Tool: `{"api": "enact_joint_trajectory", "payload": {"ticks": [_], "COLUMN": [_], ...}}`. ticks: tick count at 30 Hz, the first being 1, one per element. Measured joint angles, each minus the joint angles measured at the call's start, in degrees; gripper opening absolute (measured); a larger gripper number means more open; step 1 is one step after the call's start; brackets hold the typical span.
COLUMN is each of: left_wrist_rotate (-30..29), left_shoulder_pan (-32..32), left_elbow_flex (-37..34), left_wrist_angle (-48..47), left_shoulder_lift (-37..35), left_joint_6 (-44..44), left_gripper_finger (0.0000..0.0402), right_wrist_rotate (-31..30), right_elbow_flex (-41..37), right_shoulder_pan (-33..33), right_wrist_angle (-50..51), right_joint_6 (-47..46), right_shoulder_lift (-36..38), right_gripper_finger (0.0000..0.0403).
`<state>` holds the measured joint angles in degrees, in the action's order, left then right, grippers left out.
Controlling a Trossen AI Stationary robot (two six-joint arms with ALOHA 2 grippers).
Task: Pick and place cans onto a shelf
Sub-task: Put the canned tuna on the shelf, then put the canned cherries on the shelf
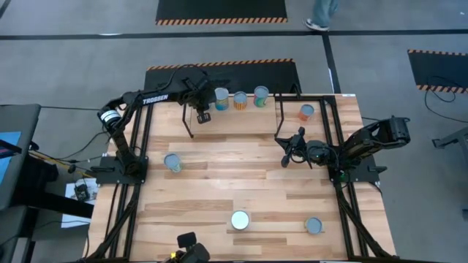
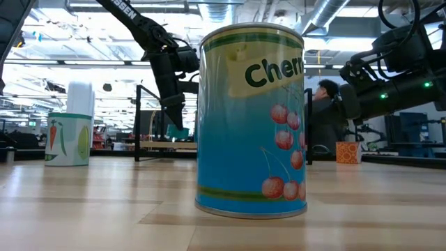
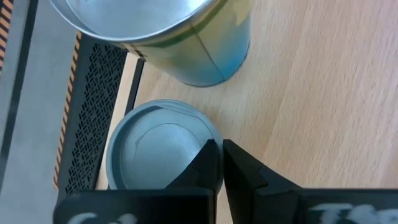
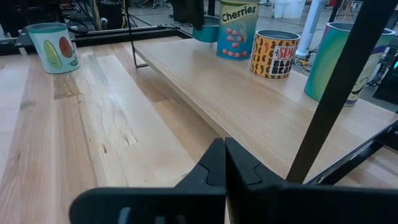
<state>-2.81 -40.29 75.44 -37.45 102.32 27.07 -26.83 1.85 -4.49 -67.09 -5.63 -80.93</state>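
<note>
Already three cans stand in a row on the shelf (image 1: 234, 117), at its far edge: a cherry can (image 1: 221, 95), a short orange-and-black one (image 1: 240, 98) and a teal one (image 1: 261, 96), packed toward one end, probably to leave room for the rest. Above the shelf beside the cherry can, the left claw (image 1: 204, 115) is clenched on the rim of a small teal can; its wrist view shows the can's grey-blue top (image 3: 158, 144) just past the fingers. Over the bench (image 1: 241, 183) near the shelf's other end, the right claw (image 1: 287, 158) waits, likewise clenched but empty. Four cans remain off the shelf: one orange (image 1: 306, 111) beyond it, one near the left arm (image 1: 172, 161), two near the front (image 1: 240, 219) (image 1: 314, 225). They are small tins, silvery-blue on top, with bright labels.
</note>
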Motion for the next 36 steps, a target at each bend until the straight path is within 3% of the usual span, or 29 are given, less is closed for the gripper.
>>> {"api": "enact_joint_trajectory", "payload": {"ticks": [7,15,22,28,36], "left_wrist_rotate": [0.0,0.0,-2.3,-4.3,-3.3], "left_shoulder_pan": [0.0,0.0,0.6,2.4,5.5], "left_elbow_flex": [0.0,0.0,0.4,4.6,7.9], "left_wrist_angle": [0.0,0.0,-0.6,-1.4,-2.2], "left_shoulder_lift": [0.0,0.0,-0.1,-1.6,-8.4], "left_joint_6": [-0.3,-0.6,0.4,1.6,1.1], "left_gripper_finger": [0.0004,0.0056,0.0065,0.0059,0.0008], "right_wrist_rotate": [0.0,0.0,0.0,0.0,0.0], "right_elbow_flex": [0.0,0.0,0.0,0.0,0.0], "right_shoulder_pan": [0.0,0.0,0.0,0.0,0.0], "right_wrist_angle": [0.0,0.0,0.0,0.0,0.0], "right_joint_6": [0.0,0.0,0.0,0.0,0.0], "right_shoulder_lift": [0.0,0.0,0.0,0.0,0.0], "right_gripper_finger": [0.0008,0.0008,0.0008,0.0008,0.0008]}}
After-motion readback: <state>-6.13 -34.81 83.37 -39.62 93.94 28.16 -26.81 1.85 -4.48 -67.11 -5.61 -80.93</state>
